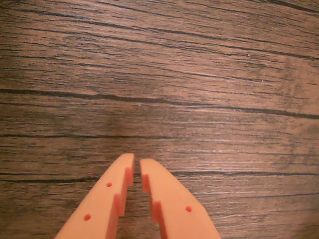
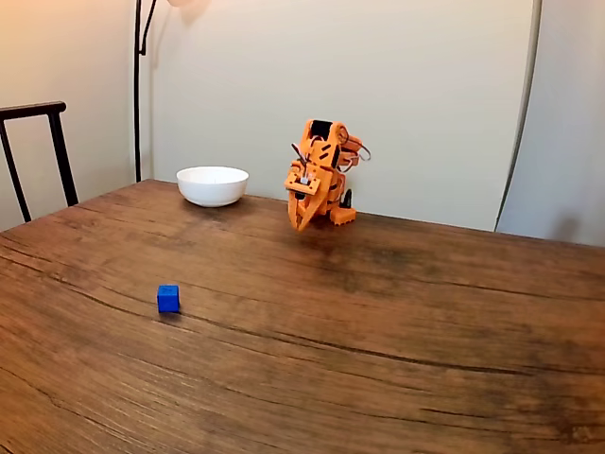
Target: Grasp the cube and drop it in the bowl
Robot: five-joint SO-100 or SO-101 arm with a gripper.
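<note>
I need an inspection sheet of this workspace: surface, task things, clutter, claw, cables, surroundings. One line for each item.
Surface: brown wooden table with dark grain lines, bare under the claw in the wrist view.
Task things: blue cube alone near the front left in the fixed view; white bowl at the far edge, left of the arm.
Clutter: nothing seen.
Claw: orange claw, nearly shut, holding nothing, above the table.
Cables: thin wires on the arm.
Surroundings: pale wall, dark chair, lamp pole.

wrist view: close, looking down past gripper (image 1: 137, 164) at table (image 1: 159, 74). fixed view: low, farther back, facing arm (image 2: 319, 175) at 12 o'clock; both share tabletop.
</note>
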